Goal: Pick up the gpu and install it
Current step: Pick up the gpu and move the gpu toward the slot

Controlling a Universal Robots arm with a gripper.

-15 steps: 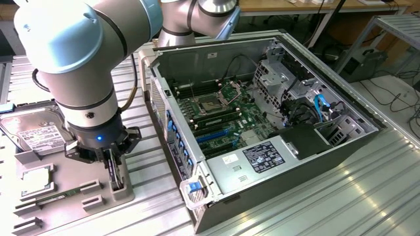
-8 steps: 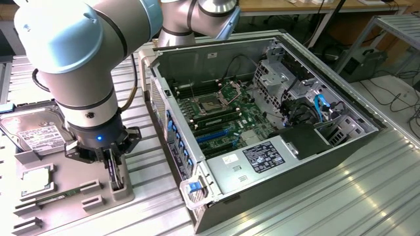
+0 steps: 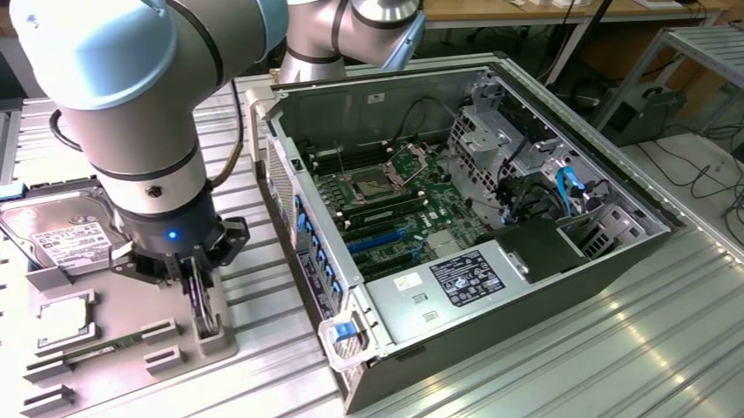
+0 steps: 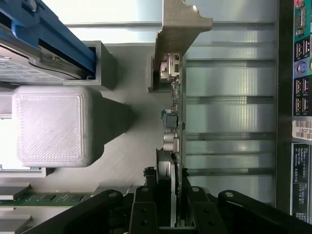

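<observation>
Black hand (image 3: 204, 306) clamped on the gpu (image 3: 208, 324), lower left of the exterior view.

The gpu stands on edge in a slot of the grey holder (image 3: 223, 347) on the ribbed metal bench (image 3: 605, 348), with a finger pressed against each flat face. In the wrist view the hand (image 4: 173, 209) grips the card (image 4: 176, 122) edge-on, its metal bracket (image 4: 178, 24) at the far end. A silver hard drive (image 3: 58, 231) lies at the left edge of the exterior view. The open computer case (image 3: 465, 218) sits at centre and right, beside the holder.
</observation>
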